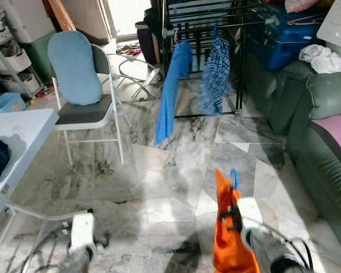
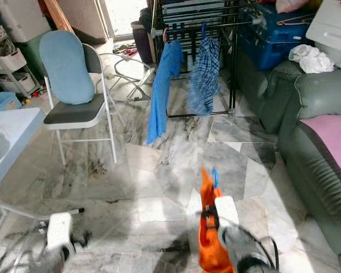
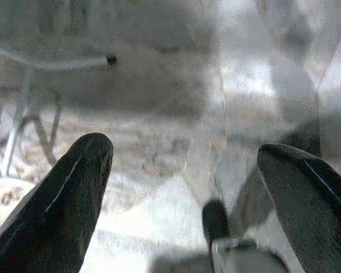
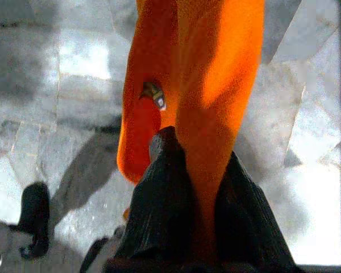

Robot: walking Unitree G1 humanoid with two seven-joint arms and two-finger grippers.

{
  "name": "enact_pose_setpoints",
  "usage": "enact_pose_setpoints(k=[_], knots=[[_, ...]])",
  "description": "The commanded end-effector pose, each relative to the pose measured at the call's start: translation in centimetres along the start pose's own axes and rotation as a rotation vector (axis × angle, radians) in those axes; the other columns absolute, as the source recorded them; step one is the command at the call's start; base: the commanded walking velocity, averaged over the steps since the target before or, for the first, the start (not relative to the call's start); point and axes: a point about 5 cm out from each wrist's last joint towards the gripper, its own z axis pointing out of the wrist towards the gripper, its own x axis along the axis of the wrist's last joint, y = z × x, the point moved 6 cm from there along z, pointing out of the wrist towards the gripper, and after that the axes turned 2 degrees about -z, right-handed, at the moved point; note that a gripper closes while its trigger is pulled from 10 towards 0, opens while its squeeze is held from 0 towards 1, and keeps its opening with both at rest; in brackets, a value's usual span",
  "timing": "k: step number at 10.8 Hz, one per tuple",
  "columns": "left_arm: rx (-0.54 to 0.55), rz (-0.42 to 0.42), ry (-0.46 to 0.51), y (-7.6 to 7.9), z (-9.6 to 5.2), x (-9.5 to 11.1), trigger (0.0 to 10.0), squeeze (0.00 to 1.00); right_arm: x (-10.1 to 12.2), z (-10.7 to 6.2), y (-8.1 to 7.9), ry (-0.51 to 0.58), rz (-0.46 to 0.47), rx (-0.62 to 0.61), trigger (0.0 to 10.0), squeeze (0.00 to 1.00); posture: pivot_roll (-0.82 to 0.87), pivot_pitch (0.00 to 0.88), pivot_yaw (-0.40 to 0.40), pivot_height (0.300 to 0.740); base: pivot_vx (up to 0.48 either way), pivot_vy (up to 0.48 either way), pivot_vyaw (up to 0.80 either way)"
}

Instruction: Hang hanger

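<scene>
The right hand [image 4: 184, 187] is pressed together on an orange garment [image 4: 199, 85]; in the right wrist view its two black fingers [image 4: 159, 210] pinch the soft cloth between them, and the cloth hangs in smooth folds with a small label on it. In the head views the garment stands up from the right hand at the lower edge of the picture, and the blue hook of a hanger [image 1: 233, 178] rises out of its top. The hook is thin, curved plastic.

The left hand [image 3: 187, 193] is spread wide, its two fingers well apart, and it holds nothing; it hangs low above the floor [image 1: 159, 187]. The floor is grey and white marble-like tile, glossy, with dark veins.

Farther away stands a black metal drying rack [image 1: 216, 23] of thin bars. From it hang a plain blue garment [image 1: 170, 91], long and limp, and just beside it a blue checked shirt [image 1: 215, 77]. To the robot's left is a folding chair [image 1: 85, 108] with a white tube frame, a grey seat and a grey back with a light blue cushion leaning on it. A white table [image 1: 23, 128] shows its corner at the left edge, and a dark green sofa [image 1: 318, 142] with a leather-like surface lies at the right.
</scene>
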Motion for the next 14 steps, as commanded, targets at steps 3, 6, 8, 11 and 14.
enact_pose_setpoints(k=[3,6,8,11,14], knots=[[0.019,-0.057,-0.068,0.4,-0.2,-1.7,10.0,0.0,-0.5,-0.1,-0.8,0.015,-0.023,0.016,3.1,0.0,-0.15,0.0,0.104,0.74,0.0,0.0,0.0],[-0.018,-0.057,-0.042,1.7,0.2,-0.5,10.0,0.0,0.9,0.0,-1.1,0.075,-0.016,-0.005,10.0,0.0,-0.15,0.0,0.112,0.74,0.0,0.0,0.0],[-0.013,-0.067,-0.023,1.6,0.3,0.2,10.0,0.0,1.5,0.1,-1.6,0.095,-0.027,0.003,10.0,0.0,-0.15,0.0,0.112,0.74,0.0,0.0,0.0],[-0.022,-0.115,0.04,1.7,0.5,1.9,10.0,0.0,4.4,0.0,-1.5,0.198,-0.084,-0.031,10.0,0.0,-0.15,0.0,0.116,0.74,0.0,0.0,0.0],[0.002,-0.126,0.092,0.9,0.6,3.6,10.0,0.0,10.2,-0.6,1.0,0.368,0.011,-0.142,10.0,0.0,-0.15,0.0,0.128,0.74,0.0,0.0,0.0]])
